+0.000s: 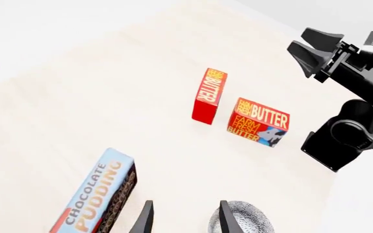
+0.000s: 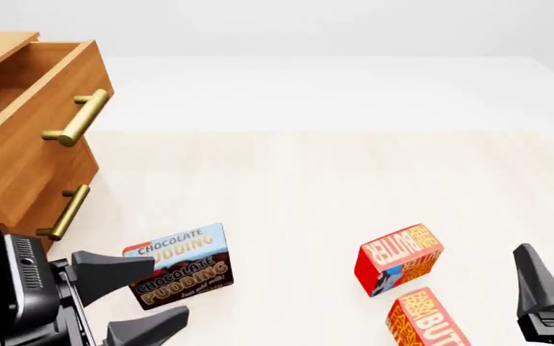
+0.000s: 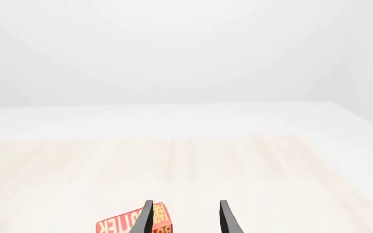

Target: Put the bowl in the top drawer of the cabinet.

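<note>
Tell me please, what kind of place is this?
Probably a simulated tabletop test scene, not a real room. A pale wooden table stands against blank white surroundings, carrying a wooden cabinet with its top drawer pulled open and scattered grocery items such as a chocolate pudding box.

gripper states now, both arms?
Left gripper: open, holding nothing; patterned white bowl beside its fingertip.
Right gripper: open, holding nothing.

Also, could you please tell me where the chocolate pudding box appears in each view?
Left wrist view: the chocolate pudding box lies beside the left gripper, with the bowl on the gripper's other side.
Front view: low on the left, just right of the cabinet.
Right wrist view: just a sliver of it at the bottom left edge.
Shared landmark: the red butter boxes, which show in all three.
</note>
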Available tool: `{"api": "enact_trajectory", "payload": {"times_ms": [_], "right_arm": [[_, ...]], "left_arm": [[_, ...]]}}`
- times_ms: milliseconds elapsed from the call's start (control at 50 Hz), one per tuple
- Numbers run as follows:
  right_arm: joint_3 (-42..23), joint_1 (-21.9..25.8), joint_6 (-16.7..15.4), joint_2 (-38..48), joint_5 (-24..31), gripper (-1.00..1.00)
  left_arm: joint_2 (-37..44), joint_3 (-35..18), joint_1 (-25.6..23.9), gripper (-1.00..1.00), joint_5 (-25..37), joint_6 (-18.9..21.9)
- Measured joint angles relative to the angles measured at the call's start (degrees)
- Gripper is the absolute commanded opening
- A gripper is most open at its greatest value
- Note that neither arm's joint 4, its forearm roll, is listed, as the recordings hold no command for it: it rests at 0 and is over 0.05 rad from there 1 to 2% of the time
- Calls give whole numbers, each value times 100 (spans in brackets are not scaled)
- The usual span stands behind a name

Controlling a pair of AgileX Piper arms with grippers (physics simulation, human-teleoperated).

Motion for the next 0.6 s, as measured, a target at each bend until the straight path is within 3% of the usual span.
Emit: {"api": "enact_trajectory", "payload": {"times_ms": [600], "right_arm": [[0, -11, 7, -4, -10, 100]], "left_arm": [[720, -5, -340, 100, -244, -277]]}}
